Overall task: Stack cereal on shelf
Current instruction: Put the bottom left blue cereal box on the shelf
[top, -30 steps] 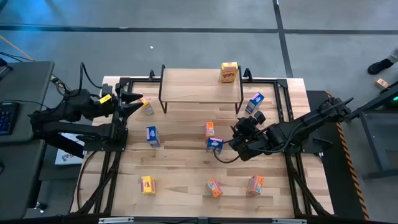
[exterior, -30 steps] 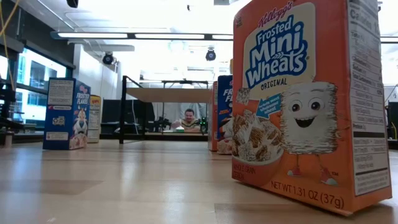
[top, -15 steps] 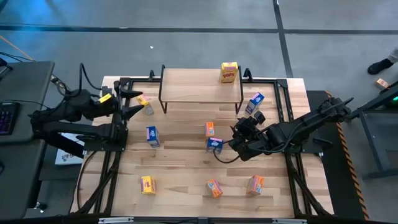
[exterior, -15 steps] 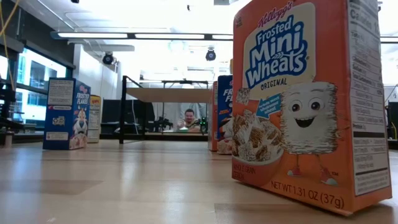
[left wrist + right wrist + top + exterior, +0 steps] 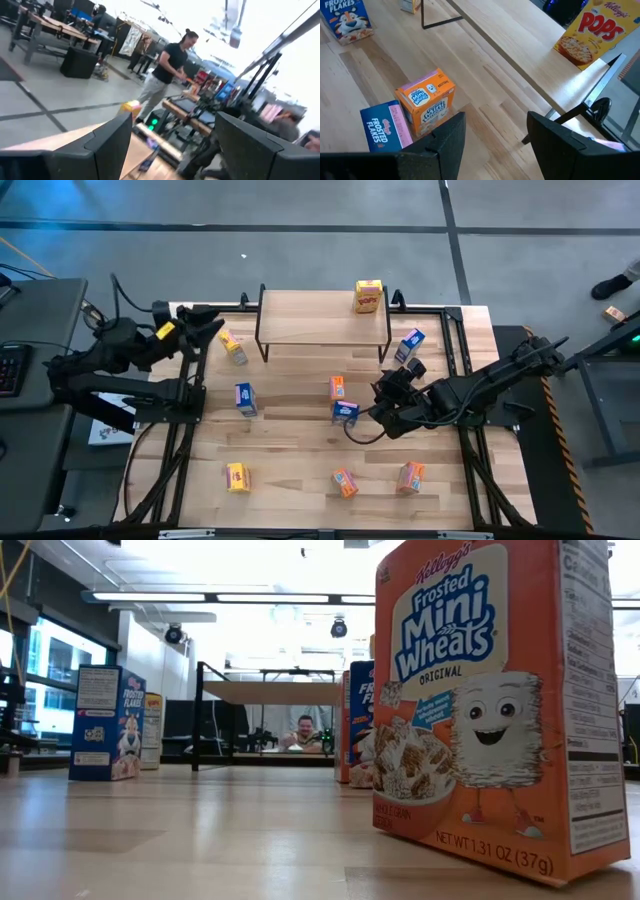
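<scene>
Yellow box [image 5: 233,347] beside shelf [image 5: 323,316] leg; left gripper [image 5: 212,326] jaws wide, empty; right gripper [image 5: 379,404] jaws parted.

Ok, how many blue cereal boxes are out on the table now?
3. One blue box by the shelf's right legs, a second left of centre, a third mid-table beside an orange box. None looks hidden.

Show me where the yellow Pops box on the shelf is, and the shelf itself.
Yellow Pops box [image 5: 368,296], high view, middle of its printed face.
Shelf [image 5: 310,317], high view, bare wood of its plank top.
</scene>
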Robot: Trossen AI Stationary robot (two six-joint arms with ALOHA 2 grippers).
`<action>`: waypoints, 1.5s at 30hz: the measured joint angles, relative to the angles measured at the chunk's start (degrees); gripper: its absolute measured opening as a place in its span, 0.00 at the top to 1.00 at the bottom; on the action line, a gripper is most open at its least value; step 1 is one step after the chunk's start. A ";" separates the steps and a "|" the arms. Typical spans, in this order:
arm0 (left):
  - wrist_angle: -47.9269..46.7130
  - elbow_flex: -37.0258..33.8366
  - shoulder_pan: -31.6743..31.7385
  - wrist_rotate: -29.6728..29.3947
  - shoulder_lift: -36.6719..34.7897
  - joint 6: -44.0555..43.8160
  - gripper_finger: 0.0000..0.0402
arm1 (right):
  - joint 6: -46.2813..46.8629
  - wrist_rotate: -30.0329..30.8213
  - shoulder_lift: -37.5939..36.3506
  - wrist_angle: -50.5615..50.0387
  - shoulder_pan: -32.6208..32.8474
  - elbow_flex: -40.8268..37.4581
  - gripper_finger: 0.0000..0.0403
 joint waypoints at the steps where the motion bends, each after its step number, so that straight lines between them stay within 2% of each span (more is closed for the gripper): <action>1: -0.63 1.46 0.00 0.00 0.91 -0.02 0.31 | -0.49 -0.01 0.00 -0.01 0.00 0.00 0.49; 6: -8.81 10.59 0.00 0.02 6.04 -5.65 0.32 | -1.40 -0.03 0.00 -0.13 0.00 0.00 0.49; 15: -34.97 23.09 0.00 0.31 13.30 -29.02 0.32 | -1.41 -0.08 0.00 -0.25 0.00 0.00 0.49; 21: -49.52 23.64 0.00 5.76 16.27 -43.11 0.32 | -1.41 -0.10 0.00 -0.25 0.00 0.00 0.49; 26: -58.26 23.64 -0.02 9.37 20.05 -47.82 0.32 | -1.41 0.47 0.00 -0.25 0.00 0.00 0.49; 32: -61.01 23.61 -0.46 12.33 24.31 -50.32 0.32 | 0.46 2.99 0.00 -0.01 0.00 0.00 0.49; 39: -63.83 23.64 -4.86 14.60 28.73 -56.41 0.32 | -1.06 8.04 0.00 0.19 -0.57 0.00 0.49; 42: -68.22 23.64 -7.01 16.88 31.08 -60.42 0.32 | -2.68 8.19 0.00 0.19 -1.92 0.00 0.49; 45: -71.89 23.64 -9.15 16.80 33.46 -62.50 0.32 | -2.87 7.31 0.00 0.15 -3.63 0.00 0.49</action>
